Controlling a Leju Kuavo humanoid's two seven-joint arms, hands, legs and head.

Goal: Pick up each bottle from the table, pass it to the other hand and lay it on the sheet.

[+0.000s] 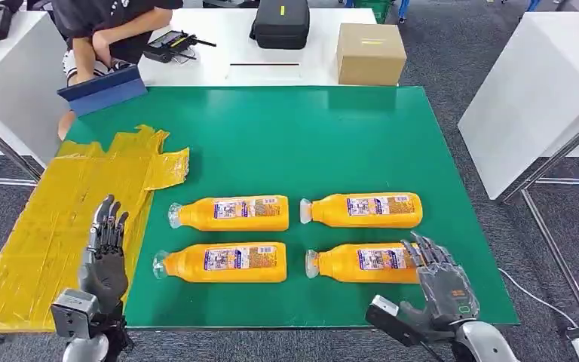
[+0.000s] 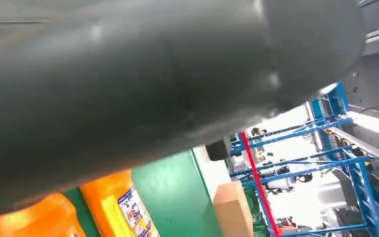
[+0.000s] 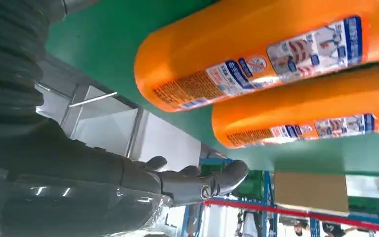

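Several orange bottles lie on their sides on the green table [image 1: 309,143], caps pointing left: two in a far row [image 1: 230,213] [image 1: 363,210] and two in a near row [image 1: 222,262] [image 1: 358,262]. My right hand [image 1: 441,279] is open, its fingers spread right at the base end of the near right bottle [image 3: 256,54]; I cannot tell if they touch it. My left hand [image 1: 105,249] is open and upright over the edge of the yellow sheet [image 1: 68,219], left of the near left bottle [image 2: 121,202]. Neither hand holds anything.
A cardboard box [image 1: 370,53] and a black case [image 1: 280,23] stand on the white table behind. A person [image 1: 102,34] sits at the far left with a blue tablet [image 1: 102,90] and a controller [image 1: 170,45]. A white table [image 1: 535,90] stands to the right.
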